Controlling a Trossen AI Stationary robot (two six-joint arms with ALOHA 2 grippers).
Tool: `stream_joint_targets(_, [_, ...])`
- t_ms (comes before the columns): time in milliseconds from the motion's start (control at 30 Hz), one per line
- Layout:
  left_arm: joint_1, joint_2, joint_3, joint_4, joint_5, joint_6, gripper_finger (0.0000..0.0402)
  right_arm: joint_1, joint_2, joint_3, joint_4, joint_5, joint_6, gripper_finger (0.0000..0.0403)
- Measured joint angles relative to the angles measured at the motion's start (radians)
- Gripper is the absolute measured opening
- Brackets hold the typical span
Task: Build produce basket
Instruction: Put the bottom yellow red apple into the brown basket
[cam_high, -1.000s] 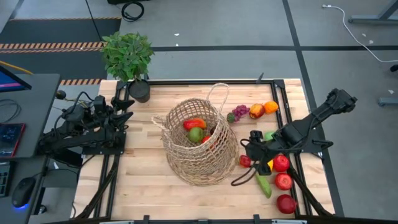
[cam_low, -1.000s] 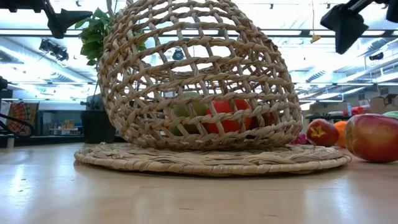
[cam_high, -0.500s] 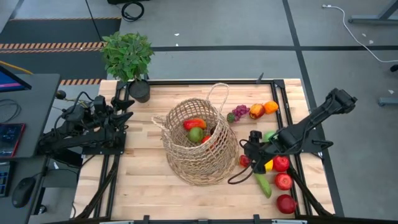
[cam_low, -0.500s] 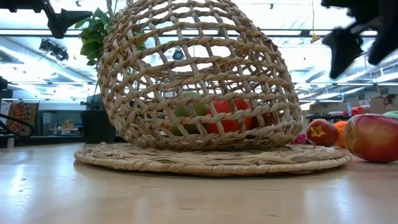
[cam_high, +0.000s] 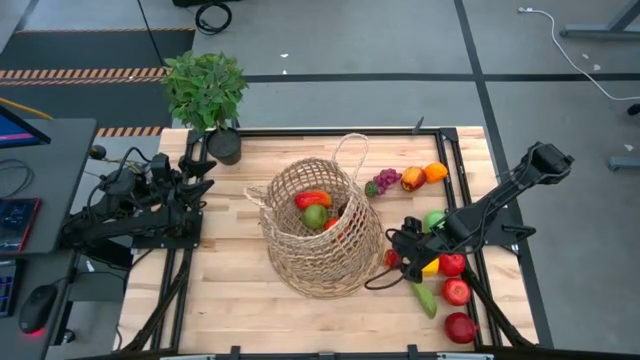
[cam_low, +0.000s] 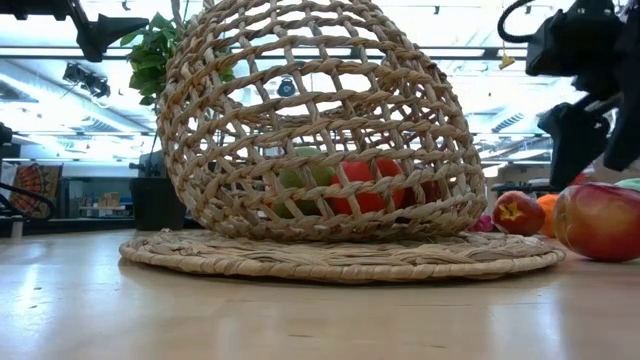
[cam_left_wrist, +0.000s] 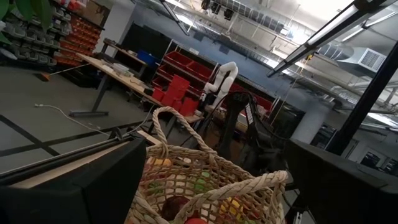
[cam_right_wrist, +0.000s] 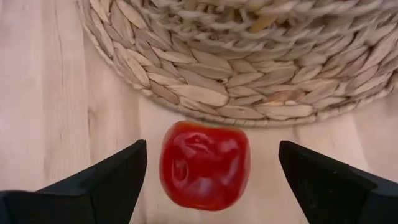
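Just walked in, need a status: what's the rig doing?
Filling the basket with produce. A few pieces are already inside. The right gripper hangs over a red pepper lying on the table beside the basket's base, jaws open either side of it, not yet gripping. More produce waits on the right. The left gripper is parked at the left edge, open.

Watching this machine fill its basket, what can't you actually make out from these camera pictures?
- How many pieces lie inside the basket: the weave hides most of them in the high and low views.
- The red pepper in the high view: the right gripper largely covers it.
- The apple in the low view: cut off by the picture's edge.
- The left gripper's jaw tips: too small and dark from above.
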Motion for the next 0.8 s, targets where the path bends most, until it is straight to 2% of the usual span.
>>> stream_joint_targets(367, [0.0, 0.0, 0.0, 0.0, 0.0, 0.0, 0.039, 0.055, 0.013, -0.005, 0.025, 0.059, 0.02, 0.0368])
stream_joint_targets(800, [0.0, 0.0, 0.0, 0.0, 0.0, 0.0, 0.039, 0.089, 0.208, -0.005, 0.096, 0.082, 0.012, 0.0368])
